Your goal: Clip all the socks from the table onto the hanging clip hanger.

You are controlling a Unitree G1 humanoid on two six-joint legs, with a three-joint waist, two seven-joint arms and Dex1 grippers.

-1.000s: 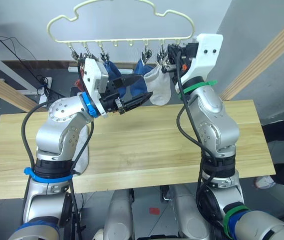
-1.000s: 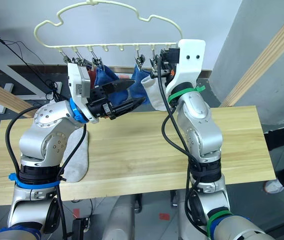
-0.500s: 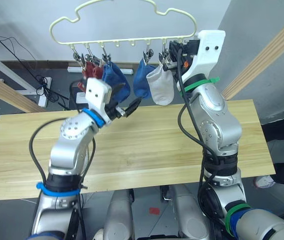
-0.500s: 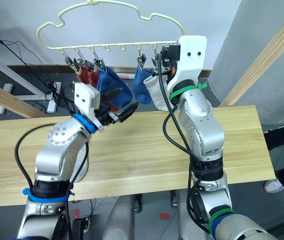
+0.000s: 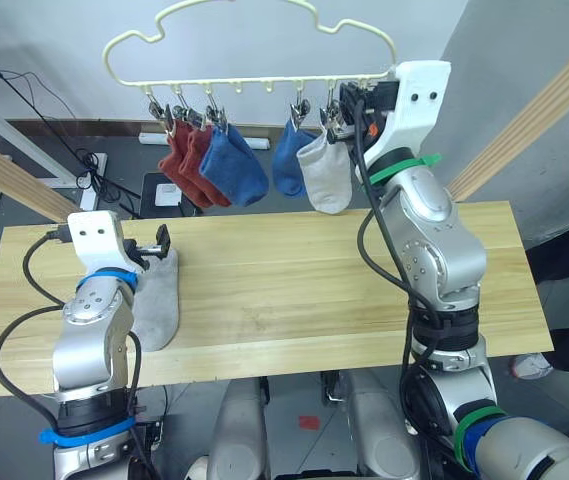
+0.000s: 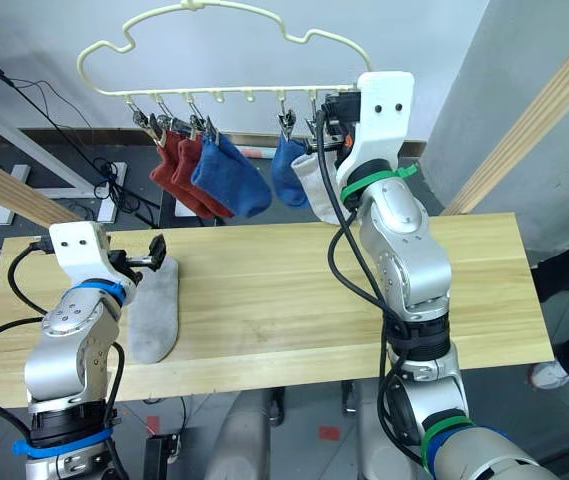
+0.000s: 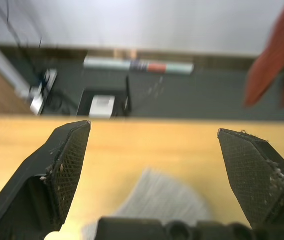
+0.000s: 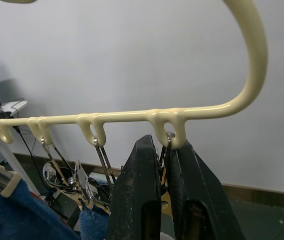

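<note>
Last sock [image 5: 157, 300] lying flat on desk [image 5: 294, 290], just below left end effector [image 7: 154, 150], spread wide and empty. Right end effector [image 8: 165, 195] pinched narrow, apparently on end clip [image 8: 167, 150] of hanger [image 5: 254, 75]. Next: descend, grasp sock.

table [image 5: 294, 290]: long light wooden plank top, grain visible
grey sock [image 5: 155, 300]: lies flat toward 9 o'clock

Blurred at the upper right of the left wrist view: two red socks [image 7: 269, 65], cut off by the frame edge. Grey sock [image 7: 164, 205] partly hidden behind the left gripper [image 7: 154, 165]. End clip [image 8: 165, 150] mostly covered by the right gripper [image 8: 165, 167] fingers [image 8: 142, 195].
</note>
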